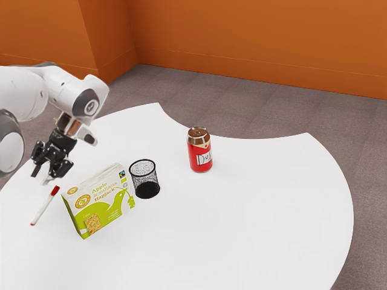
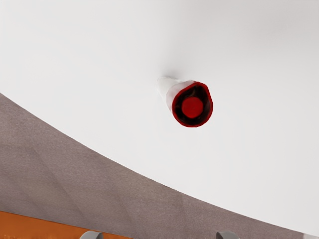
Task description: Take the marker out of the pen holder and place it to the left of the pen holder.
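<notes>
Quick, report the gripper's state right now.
Black two-finger gripper: open, holding nothing; the slim white marker with a red cap is clear of its fingers.

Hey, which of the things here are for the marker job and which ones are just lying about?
For the job:
- marker, out of the holder
- pen holder
- my gripper, open

Just lying about:
- flapjack box, between marker and holder
- red can, on the holder's other side
</notes>
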